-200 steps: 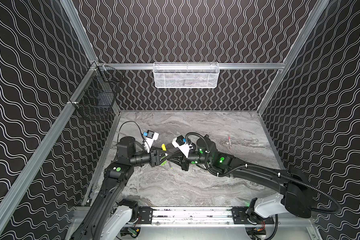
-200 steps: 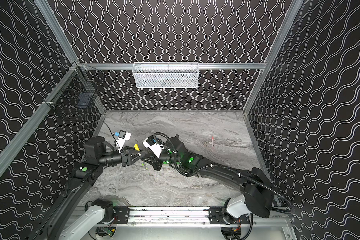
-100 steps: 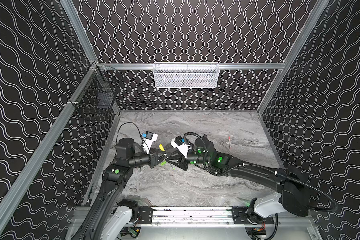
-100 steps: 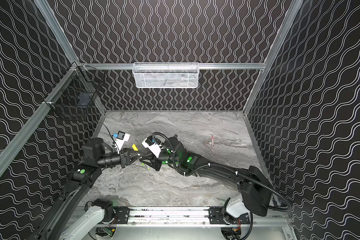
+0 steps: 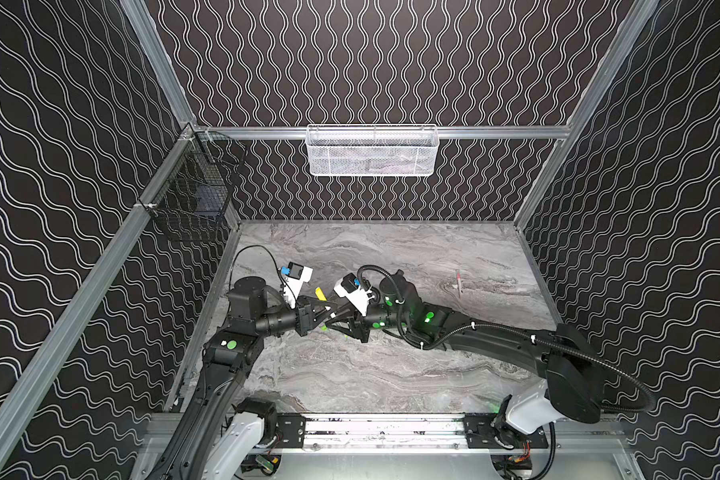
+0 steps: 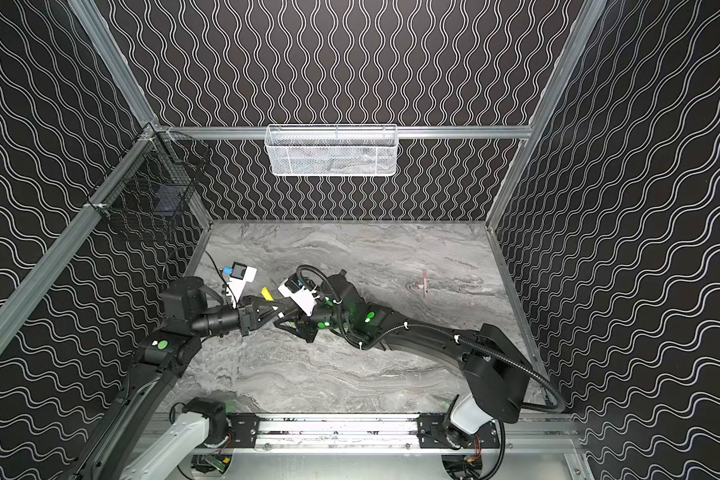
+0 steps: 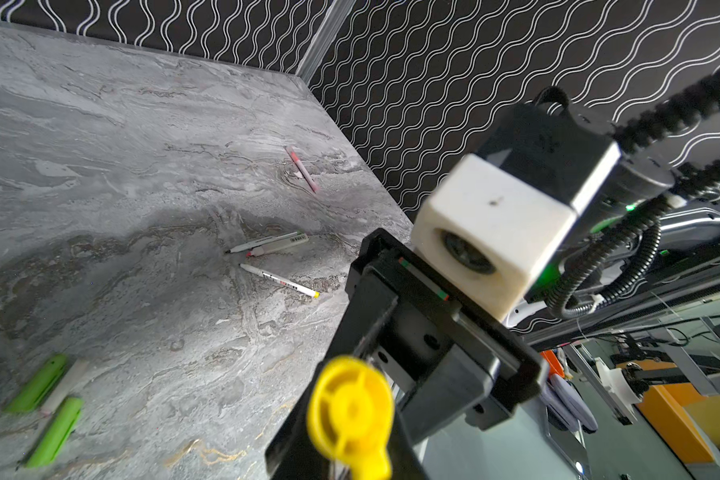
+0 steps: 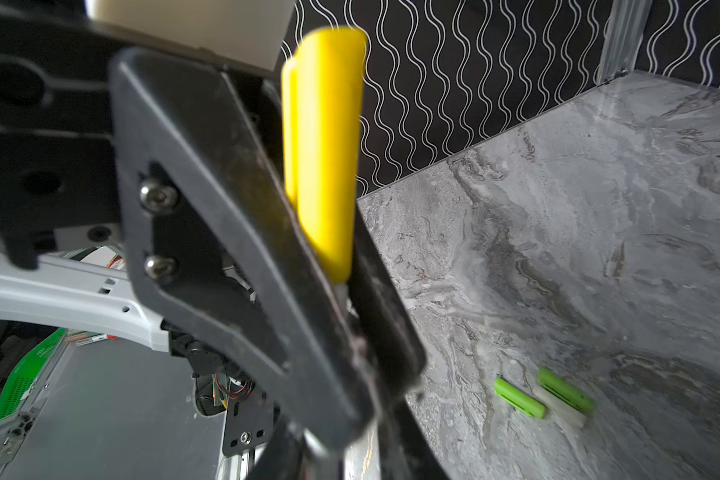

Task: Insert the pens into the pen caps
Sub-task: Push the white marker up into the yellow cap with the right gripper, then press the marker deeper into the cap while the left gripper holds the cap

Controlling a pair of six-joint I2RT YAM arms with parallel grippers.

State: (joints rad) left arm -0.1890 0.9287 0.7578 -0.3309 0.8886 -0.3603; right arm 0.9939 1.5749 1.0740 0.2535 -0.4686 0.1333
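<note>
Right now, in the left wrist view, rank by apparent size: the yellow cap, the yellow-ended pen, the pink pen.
1. yellow cap, inflated by nearness to the camera.
2. yellow-ended pen.
3. pink pen, farthest away, so real order unsure.

A: Where do the grippers stand?
B: The left gripper (image 6: pixel 276 312) and right gripper (image 6: pixel 284 323) meet tip to tip. The yellow pen cap (image 6: pixel 267 294) projects at their junction.
A: Other items?
B: One pink-ended pen (image 6: pixel 425 284) lies on the tabletop (image 6: pixel 350 374), well apart.
</note>
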